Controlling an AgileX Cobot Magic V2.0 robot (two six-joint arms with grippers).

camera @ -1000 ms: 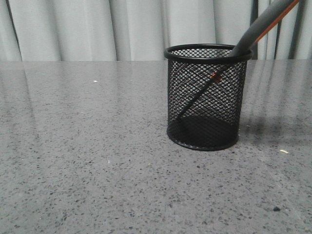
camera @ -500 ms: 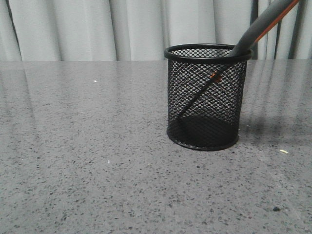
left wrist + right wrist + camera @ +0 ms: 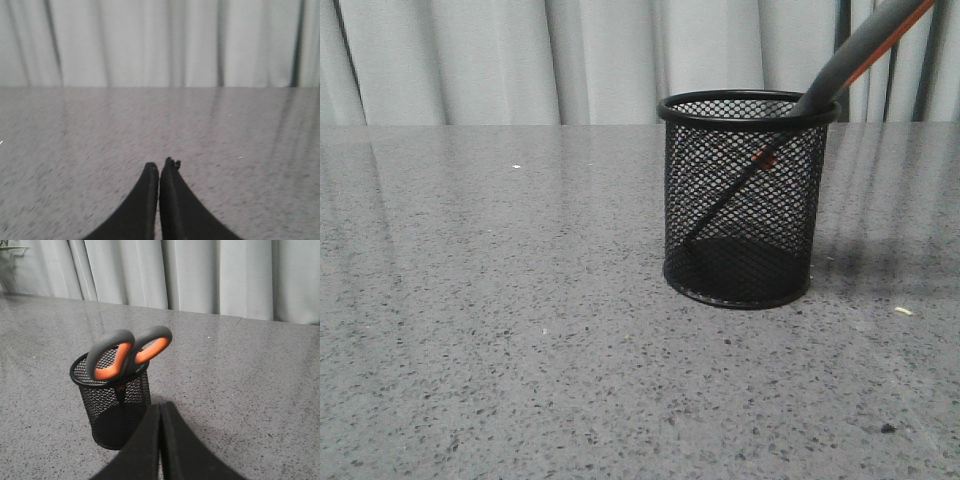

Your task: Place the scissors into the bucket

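Note:
The black wire-mesh bucket (image 3: pixel 738 200) stands upright on the grey table, right of centre in the front view. The scissors (image 3: pixel 855 52) stand inside it, blades down and leaning, with the grey and orange handles sticking out over the rim to the right. In the right wrist view the bucket (image 3: pixel 112 405) and the scissors' handles (image 3: pixel 127 351) show just beyond my right gripper (image 3: pixel 160 407), which is shut and empty, close beside the bucket. My left gripper (image 3: pixel 160 167) is shut and empty over bare table. Neither gripper shows in the front view.
The speckled grey table (image 3: pixel 500 300) runs back to a pale curtain (image 3: pixel 520 60). A small pale scrap (image 3: pixel 903 311) and a dark speck (image 3: pixel 887 429) lie on the table to the right of the bucket.

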